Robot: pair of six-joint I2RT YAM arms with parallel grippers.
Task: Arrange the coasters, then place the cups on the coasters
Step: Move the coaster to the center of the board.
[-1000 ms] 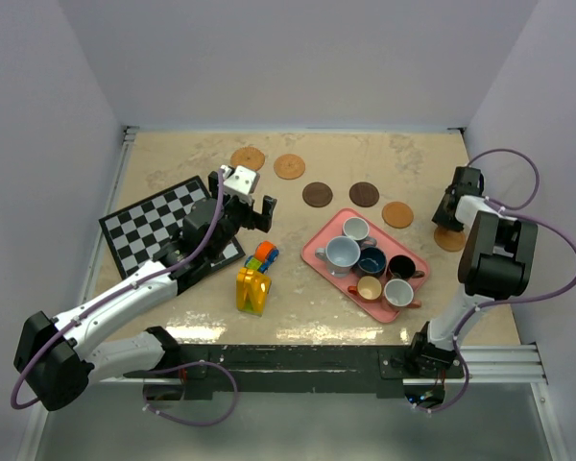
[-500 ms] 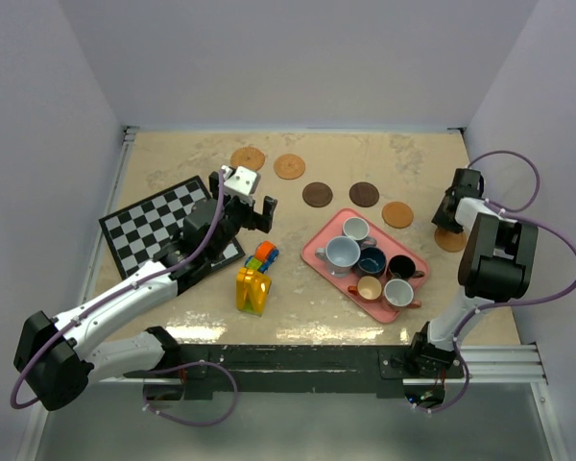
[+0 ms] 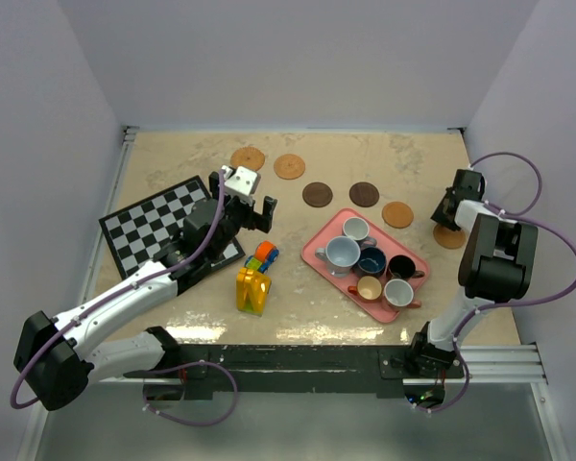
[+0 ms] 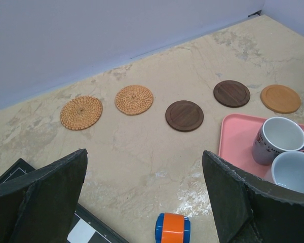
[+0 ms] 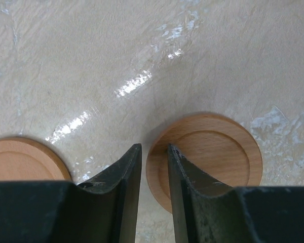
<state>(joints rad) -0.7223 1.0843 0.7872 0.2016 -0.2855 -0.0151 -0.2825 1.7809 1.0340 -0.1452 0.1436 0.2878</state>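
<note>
Six coasters lie on the table: two woven (image 3: 248, 157) (image 3: 289, 166), two dark brown (image 3: 318, 195) (image 3: 364, 194), a tan one (image 3: 397, 214) and a tan one at the far right (image 3: 451, 238). My right gripper (image 5: 153, 148) points down at that last coaster (image 5: 218, 152), one finger outside its rim and the other on its recess. The jaws stand narrowly open, with a sliver of table showing beside the rim. Several cups stand on the pink tray (image 3: 317, 252), among them a navy one (image 3: 372, 260) and a black one (image 3: 402, 267). My left gripper (image 4: 144, 154) hovers wide open and empty over bare table.
A chessboard (image 3: 149, 226) lies under my left arm. Colourful toy blocks (image 3: 254, 279) sit to the left of the tray, and one orange-blue block (image 4: 172, 228) lies below my left jaws. The right wall runs close beside my right arm.
My right gripper's jaws have narrowed around the far-right coaster's rim. The left arm, the cups and the other coasters have not moved.
</note>
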